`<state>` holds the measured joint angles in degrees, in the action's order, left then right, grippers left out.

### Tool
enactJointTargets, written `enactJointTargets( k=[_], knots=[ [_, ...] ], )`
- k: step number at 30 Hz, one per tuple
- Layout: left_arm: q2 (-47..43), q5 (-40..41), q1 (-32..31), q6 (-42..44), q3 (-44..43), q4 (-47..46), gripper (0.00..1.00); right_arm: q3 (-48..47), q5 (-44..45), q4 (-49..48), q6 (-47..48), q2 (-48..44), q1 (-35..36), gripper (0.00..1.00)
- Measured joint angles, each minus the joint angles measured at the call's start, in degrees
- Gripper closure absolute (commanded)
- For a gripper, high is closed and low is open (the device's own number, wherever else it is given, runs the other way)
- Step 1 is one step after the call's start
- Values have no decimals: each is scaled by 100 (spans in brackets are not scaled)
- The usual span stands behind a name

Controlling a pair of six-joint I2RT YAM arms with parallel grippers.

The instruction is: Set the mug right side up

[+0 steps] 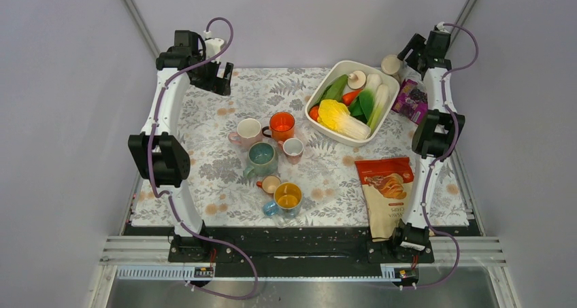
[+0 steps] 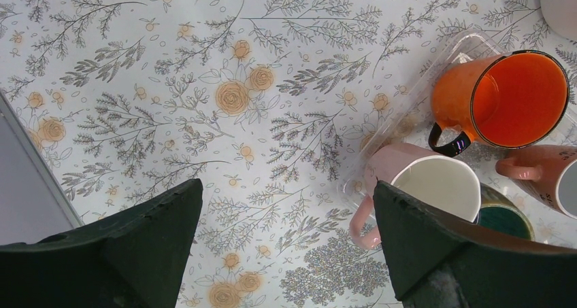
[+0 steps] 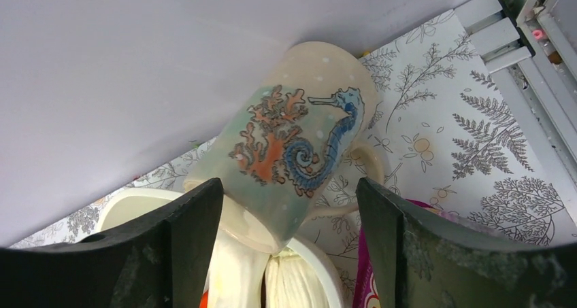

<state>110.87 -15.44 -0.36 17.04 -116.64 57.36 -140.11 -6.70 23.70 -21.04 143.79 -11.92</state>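
The mug (image 3: 299,145) is cream and pale green with a blue seahorse and orange coral on it. It stands base up and tilted at the back right corner, its rim down on the tablecloth beside the white dish (image 3: 394,213). In the top view the mug (image 1: 391,64) shows its flat base. My right gripper (image 3: 289,199) is open around it: the left finger is at the mug's upturned base, and the right finger stands clear of the body, beside the handle. My left gripper (image 2: 286,206) is open over bare tablecloth at the back left (image 1: 216,77), holding nothing.
Several upright mugs cluster mid-table: pink (image 1: 247,131), orange (image 1: 281,125), teal (image 1: 261,157), yellow-and-blue (image 1: 288,198). The white dish (image 1: 320,121) holds vegetables. A purple packet (image 1: 410,98) lies beside it and a chips bag (image 1: 386,192) lies front right. The back wall is close behind the mug.
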Motion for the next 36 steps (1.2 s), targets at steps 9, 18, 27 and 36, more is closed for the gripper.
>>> enactJointTargets(
  k=[9, 18, 27, 36],
  knots=[
    [0, -31, 0, -7, 0, 0, 1, 459, -514, -588, 208, -39, -101, 7],
    [0, -46, 0, -9, 0, 0, 1, 1067, -48, -378, 977, -361, 59, 1],
    [0, -48, 0, -9, 0, 0, 1, 732, 1976, -131, 3088, -378, 1156, 1],
    [50, -63, 0, -9, -2, 0, 1, 262, 3467, -378, 4754, -79, 1773, 1]
  ],
)
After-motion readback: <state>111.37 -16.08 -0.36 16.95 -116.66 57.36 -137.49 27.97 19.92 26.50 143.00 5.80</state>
